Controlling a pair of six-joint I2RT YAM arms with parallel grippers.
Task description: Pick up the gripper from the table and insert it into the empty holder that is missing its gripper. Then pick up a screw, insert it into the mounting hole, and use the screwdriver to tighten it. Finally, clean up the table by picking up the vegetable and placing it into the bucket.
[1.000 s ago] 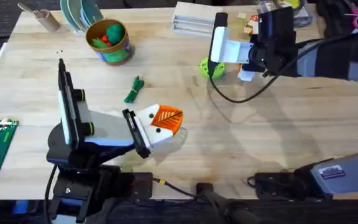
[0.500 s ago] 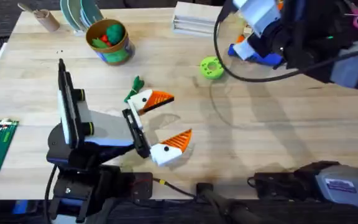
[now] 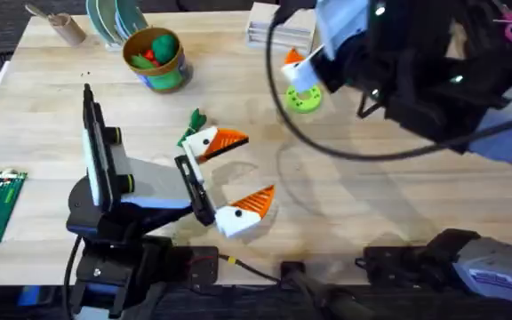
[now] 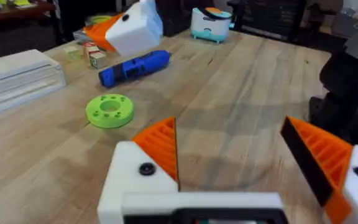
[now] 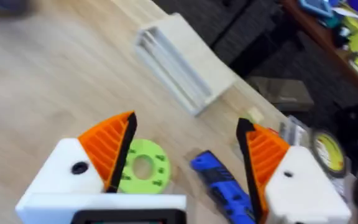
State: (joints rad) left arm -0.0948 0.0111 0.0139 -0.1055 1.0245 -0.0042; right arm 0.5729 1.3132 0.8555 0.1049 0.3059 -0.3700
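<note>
Right gripper (image 5: 182, 158), jaws spread and empty above the screwdriver (image 5: 224, 185), risks nudging the green ring (image 5: 142, 165) beside it.

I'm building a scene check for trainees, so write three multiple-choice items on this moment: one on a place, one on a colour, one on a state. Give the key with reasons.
1. Where is the vegetable?
A. In the bucket
B. On the table beside the left gripper's upper finger
C. On the green ring

2. What colour is the screwdriver's handle?
A. Blue
B. Red
C. Black

3. How do the left gripper's fingers stand?
A. Shut on the vegetable
B. Shut on nothing
C. Open

Key: 1 B, the overhead shows it on the wood, outside the bucket, next to the left gripper. 2 A, the screwdriver lies blue in the left wrist view. 3 C, a wide gap with bare table shows between the orange pads.
</note>
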